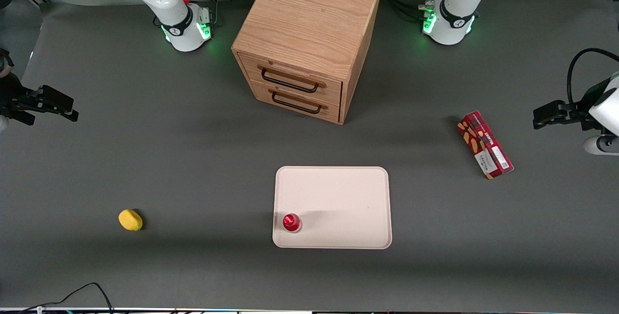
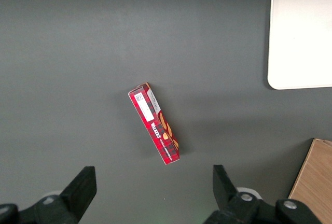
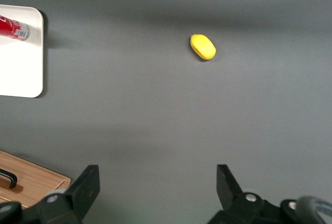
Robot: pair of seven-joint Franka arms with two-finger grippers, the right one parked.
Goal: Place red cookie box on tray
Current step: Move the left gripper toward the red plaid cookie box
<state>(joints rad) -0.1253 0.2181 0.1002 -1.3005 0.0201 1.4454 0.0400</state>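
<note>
Gripper (image 2: 150,195) hangs high over the red cookie box (image 2: 154,124), fingers wide apart, holding nothing. Box lies flat on the table (image 1: 193,169), well apart from the tray (image 1: 338,193).

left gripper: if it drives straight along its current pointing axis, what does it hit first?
Probably bare table mat. The left gripper is open and points down at the mat; the red cookie box lies flat just ahead of the spot between the fingers, untouched. Depth is unclear, so it might graze the box's near end. The tray sits well off that line.
</note>
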